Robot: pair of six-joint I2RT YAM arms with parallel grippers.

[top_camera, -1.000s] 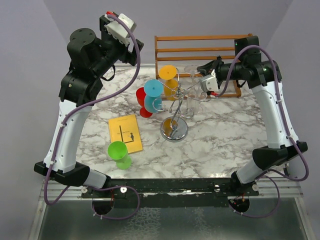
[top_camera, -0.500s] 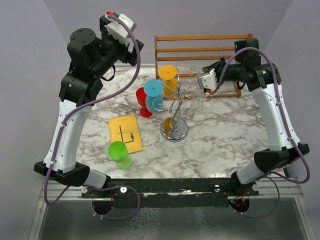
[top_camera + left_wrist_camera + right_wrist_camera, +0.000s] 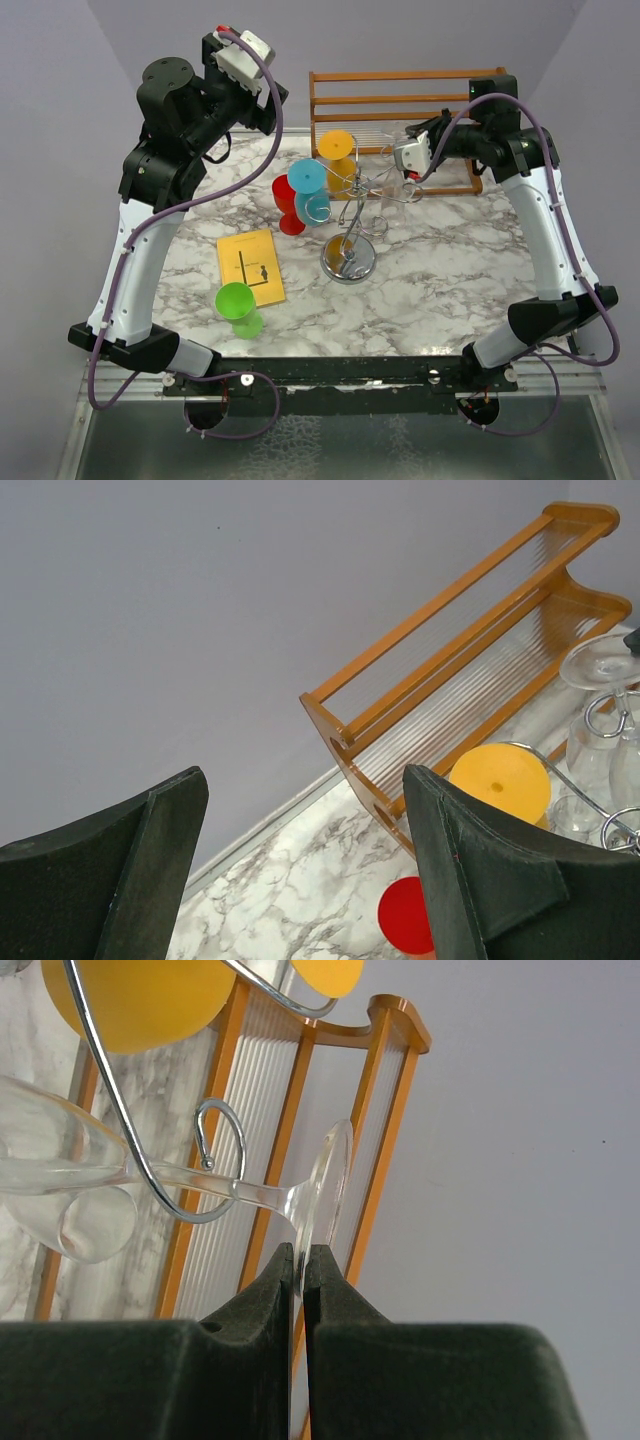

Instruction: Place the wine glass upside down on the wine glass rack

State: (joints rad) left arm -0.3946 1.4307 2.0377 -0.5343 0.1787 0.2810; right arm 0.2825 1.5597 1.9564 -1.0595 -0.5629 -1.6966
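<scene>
Fingers [image 3: 260, 1360] of the right gripper [image 3: 300, 1260] are pinching the wine glass [image 3: 50, 1150], stem at the wine glass rack's [image 3: 347, 262] hook; gentle release seems next; left gripper [image 3: 305, 820] is idling spread.

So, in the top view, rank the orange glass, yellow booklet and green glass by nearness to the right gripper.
1. Orange glass, back, left of the right gripper.
2. Yellow booklet, flat, mid-table left.
3. Green glass, near edge, left.

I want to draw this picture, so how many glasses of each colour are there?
Yellow glass: 1
Blue glass: 1
Red glass: 1
Green glass: 1
Clear glass: 1 for sure; a second is hard to tell
Total: 5
</scene>
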